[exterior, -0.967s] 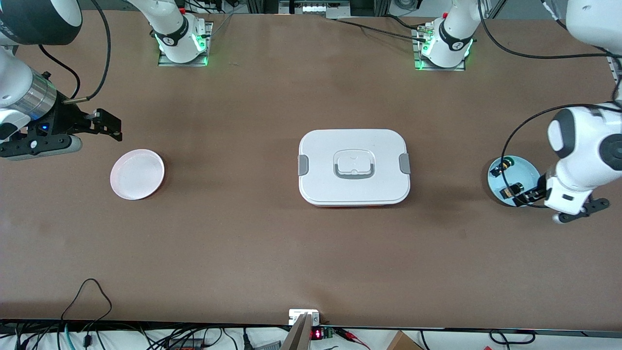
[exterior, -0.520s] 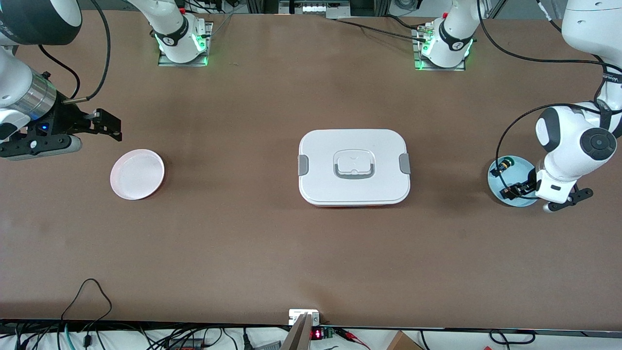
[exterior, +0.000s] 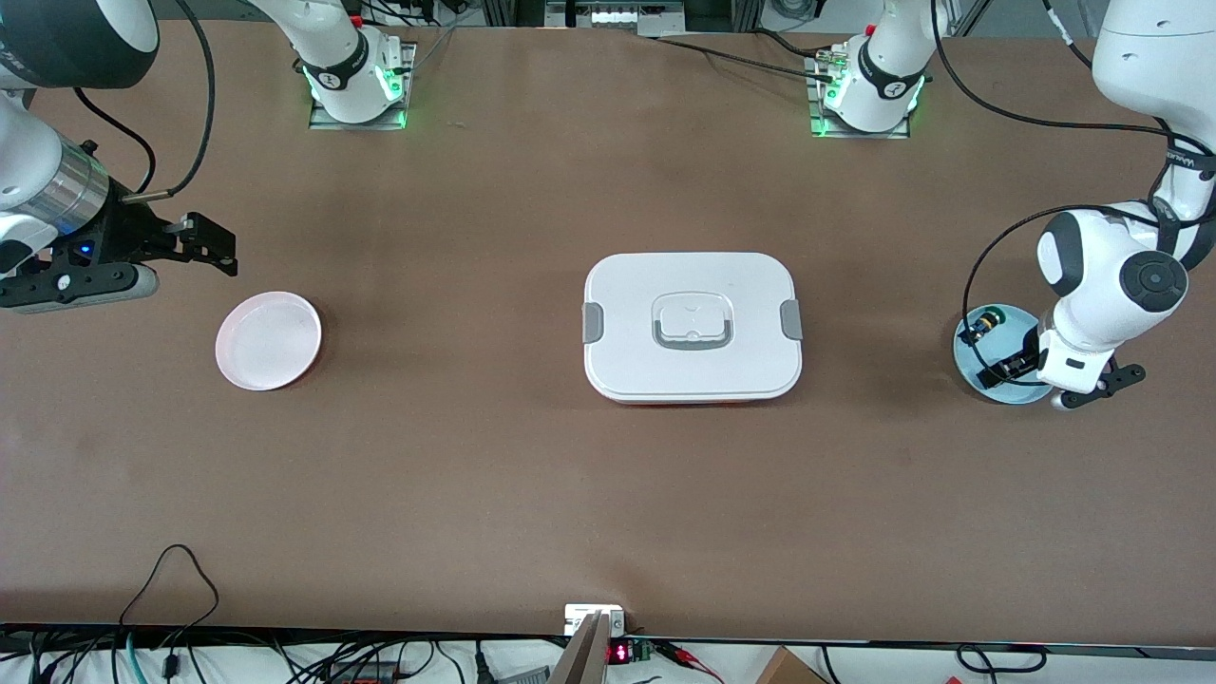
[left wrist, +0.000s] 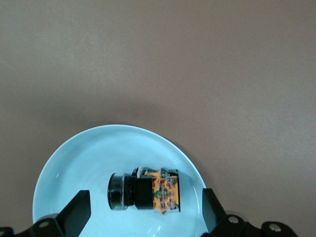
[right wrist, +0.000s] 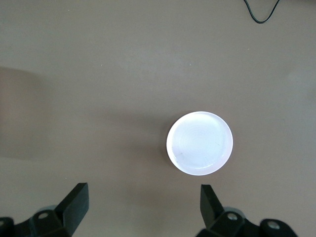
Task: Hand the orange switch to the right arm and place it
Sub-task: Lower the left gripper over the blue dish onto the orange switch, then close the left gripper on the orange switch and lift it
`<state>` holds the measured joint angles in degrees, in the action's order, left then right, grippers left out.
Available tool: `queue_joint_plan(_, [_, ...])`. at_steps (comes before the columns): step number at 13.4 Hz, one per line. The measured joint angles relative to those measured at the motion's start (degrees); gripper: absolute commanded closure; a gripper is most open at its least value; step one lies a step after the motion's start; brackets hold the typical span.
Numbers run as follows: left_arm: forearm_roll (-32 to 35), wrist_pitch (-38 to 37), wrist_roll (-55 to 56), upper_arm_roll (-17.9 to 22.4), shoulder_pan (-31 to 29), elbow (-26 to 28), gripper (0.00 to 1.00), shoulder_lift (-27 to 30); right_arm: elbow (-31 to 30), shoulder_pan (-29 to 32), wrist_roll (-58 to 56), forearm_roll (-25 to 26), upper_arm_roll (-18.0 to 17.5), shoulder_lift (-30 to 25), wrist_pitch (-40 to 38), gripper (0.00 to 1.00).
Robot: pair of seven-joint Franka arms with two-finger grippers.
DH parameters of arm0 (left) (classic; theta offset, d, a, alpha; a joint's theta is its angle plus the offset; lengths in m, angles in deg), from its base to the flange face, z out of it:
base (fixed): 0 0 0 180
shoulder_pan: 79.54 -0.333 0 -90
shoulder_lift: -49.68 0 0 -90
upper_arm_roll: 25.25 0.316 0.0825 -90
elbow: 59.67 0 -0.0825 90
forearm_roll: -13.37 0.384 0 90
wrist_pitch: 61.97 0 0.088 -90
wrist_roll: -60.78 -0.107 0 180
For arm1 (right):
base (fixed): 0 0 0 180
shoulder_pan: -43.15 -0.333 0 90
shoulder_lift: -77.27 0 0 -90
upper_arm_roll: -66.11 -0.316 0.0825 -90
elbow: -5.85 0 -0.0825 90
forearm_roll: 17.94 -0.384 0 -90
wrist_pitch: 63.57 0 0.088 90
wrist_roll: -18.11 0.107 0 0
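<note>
Counter (exterior: 532, 494) of brown board carries three main things: a pale blue plate (exterior: 969, 353) at the left arm's end, a white lidded box (exterior: 692, 326) with grey side clips in the middle, and a pink-white plate (exterior: 269, 340) at the right arm's end.

On the pale blue plate lie two small parts. The orange switch (left wrist: 164, 191) rests on its side in the plate, its black round barrel pointing away from its orange block; in the front view it is nearly covered by the left arm's hand. The other part, a black switch with a green cap (exterior: 984, 324), lies in the same plate, farther from the front camera than the orange one and apart from it.

The left gripper (left wrist: 143, 217) hangs low over the pale blue plate, right above the orange switch. Its jaws are spread wide, one finger on each side of the switch, and neither touches it in the left wrist view. Nothing is grasped.

The right gripper (exterior: 204, 245) waits in the air over bare counter near the pink-white plate, toward the robots' bases from it. Its jaws are also released and wide apart, holding nothing; the right wrist view looks down between them at the pink-white plate (right wrist: 199, 142), which holds nothing.

A loop of black cable (exterior: 176, 570) lies near the counter's edge closest to the front camera.
</note>
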<state>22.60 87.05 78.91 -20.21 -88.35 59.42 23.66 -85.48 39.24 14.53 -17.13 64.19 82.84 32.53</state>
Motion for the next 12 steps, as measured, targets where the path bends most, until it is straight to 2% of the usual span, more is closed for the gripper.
queue_joint_plan(8, [0.00, 5.53, 0.00, 0.00, -0.91, 1.22, 0.01, -3.05, 0.00, 0.00, 0.00, 0.00, 0.00, 0.00, 0.00, 0.00])
queue_joint_plan(12, [0.00, 5.97, 0.27, 0.00, -1.01, 1.32, 0.04, -3.61, 0.00, -0.06, 0.00, 0.00, -0.03, 0.00, 0.00, 0.00])
